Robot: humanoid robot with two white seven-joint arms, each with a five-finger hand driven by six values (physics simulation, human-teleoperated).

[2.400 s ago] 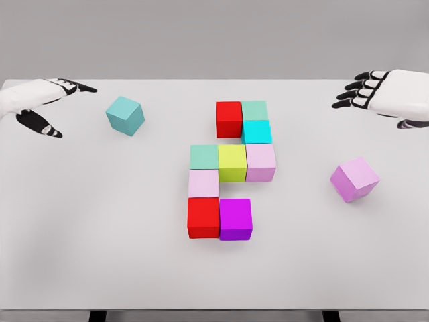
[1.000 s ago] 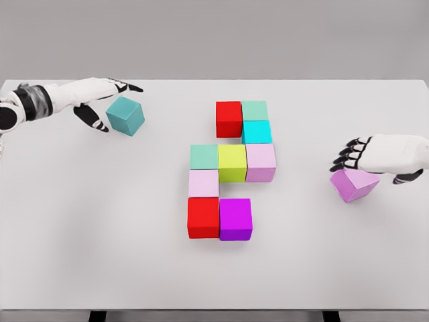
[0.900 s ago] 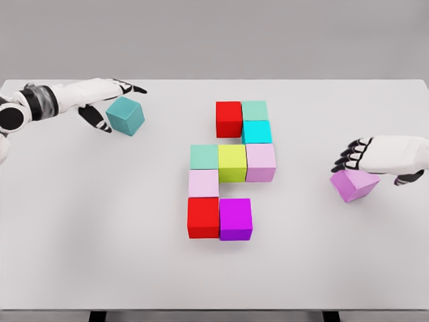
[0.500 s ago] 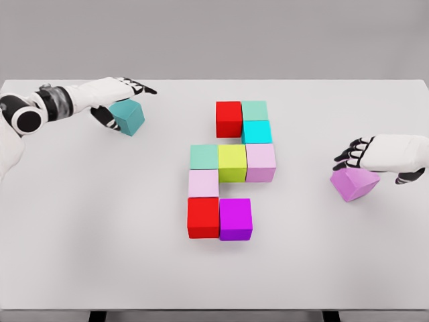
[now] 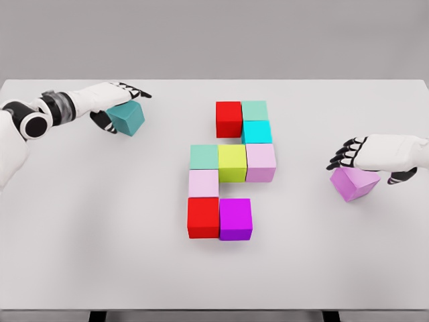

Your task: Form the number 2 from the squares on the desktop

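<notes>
Wide white desktop [image 5: 100, 255], smooth and matte, with bare room along the near edge and both flanks. At centre, nine plain flat-faced cubes packed side to side: red cube [image 5: 228, 119] and mint cube [image 5: 255, 110] on top, cyan cube [image 5: 257, 131] under the mint; then green cube [image 5: 204, 156], yellow cube [image 5: 232, 163], pale pink cube [image 5: 261, 162]; below, light pink cube [image 5: 203, 182], second red cube [image 5: 203, 217] and magenta cube [image 5: 235, 219].

Far left, near the back edge: teal cube [image 5: 127, 117], tilted, well apart from the cluster, left hand [image 5: 110, 100] draped over it, fingers loosely extended across its top, thumb against its side; firm grip impossible to confirm.

Right side: lilac cube [image 5: 354, 183], skewed, right hand [image 5: 375, 155] resting on top, fingers extended left past its back-left edge, not clearly clenched round it.
</notes>
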